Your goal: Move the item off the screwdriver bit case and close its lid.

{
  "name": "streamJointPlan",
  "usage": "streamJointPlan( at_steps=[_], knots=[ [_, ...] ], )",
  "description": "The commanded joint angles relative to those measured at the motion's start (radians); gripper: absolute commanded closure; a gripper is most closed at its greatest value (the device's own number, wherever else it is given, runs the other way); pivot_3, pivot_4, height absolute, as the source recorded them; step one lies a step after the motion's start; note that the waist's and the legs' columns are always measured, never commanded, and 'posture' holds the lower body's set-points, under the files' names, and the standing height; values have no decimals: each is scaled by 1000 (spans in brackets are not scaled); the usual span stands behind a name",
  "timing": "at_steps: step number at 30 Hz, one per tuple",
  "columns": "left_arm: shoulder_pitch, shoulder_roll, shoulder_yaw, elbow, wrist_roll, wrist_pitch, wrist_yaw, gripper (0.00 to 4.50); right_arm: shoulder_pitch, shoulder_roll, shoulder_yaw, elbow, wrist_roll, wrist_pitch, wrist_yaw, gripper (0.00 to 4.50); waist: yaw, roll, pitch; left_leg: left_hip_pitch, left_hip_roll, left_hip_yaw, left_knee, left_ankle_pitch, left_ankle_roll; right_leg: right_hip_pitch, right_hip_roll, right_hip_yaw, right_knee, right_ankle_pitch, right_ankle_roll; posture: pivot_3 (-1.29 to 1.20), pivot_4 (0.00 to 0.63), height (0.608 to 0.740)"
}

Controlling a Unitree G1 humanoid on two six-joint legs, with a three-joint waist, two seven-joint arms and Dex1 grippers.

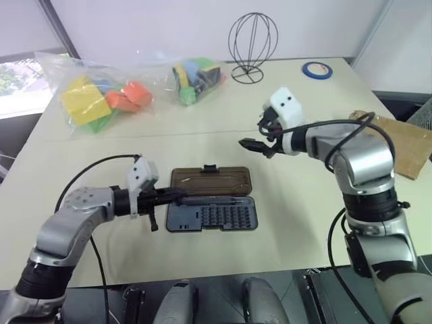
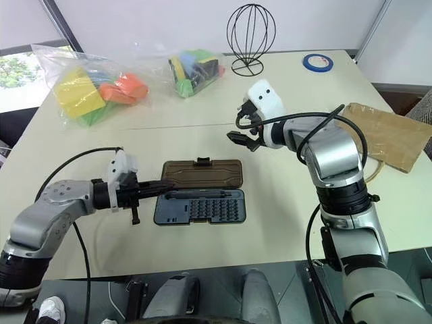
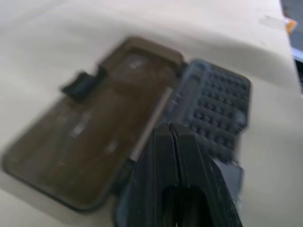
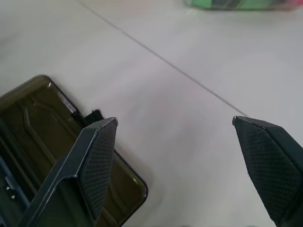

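One screwdriver bit case [image 1: 212, 214] is laid open mid-bench [image 1: 283, 229], its lid [image 1: 210, 178] folded flat behind the grey base; the paper bag [image 2: 388, 135] is set well apart at the right edge. The left claw [image 1: 177, 196], fingers pressed together, is held at the case's left end, and the right claw [image 1: 253, 144] is raised above the bench, spread wide and empty.

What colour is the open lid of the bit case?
Translucent smoky brown lid, clearest in the right eye view.
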Motion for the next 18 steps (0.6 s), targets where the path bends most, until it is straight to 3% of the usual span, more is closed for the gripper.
streamJointPlan(
  at_steps=[1, 7, 12, 18],
  knots=[
    [18, 30, -41, 4, 31, -48, -61, 4500, 4, -9, 19, -41, 11, -27, -5, 458, 0, 0, 0, 0, 0, 0, 0, 0, 0, 0, 0, 0, 0, 0, 0, 0, 150, 740],
    [17, 46, -109, 105, 121, -143, -116, 4500, -32, -17, 82, 62, -23, -65, -10, 458, -1, 0, 0, 0, 0, 0, 0, 0, 0, 0, 0, 0, 0, 0, 0, 0, 150, 740],
    [-2, 26, -136, 174, 175, -224, -120, 4500, -96, -61, 203, 181, -62, -207, 104, 458, 0, 0, 0, 0, 0, 1, 0, 0, 0, 0, 0, 0, 0, 0, 0, 0, 150, 740],
    [-12, 5, -134, 210, 186, -254, -107, 4500, -161, -29, 290, 387, -91, -377, 252, 458, -2, 0, 0, 0, 0, 0, 1, 0, 0, 0, 0, 0, 1, 0, 0, 0, 150, 740]
  ],
)
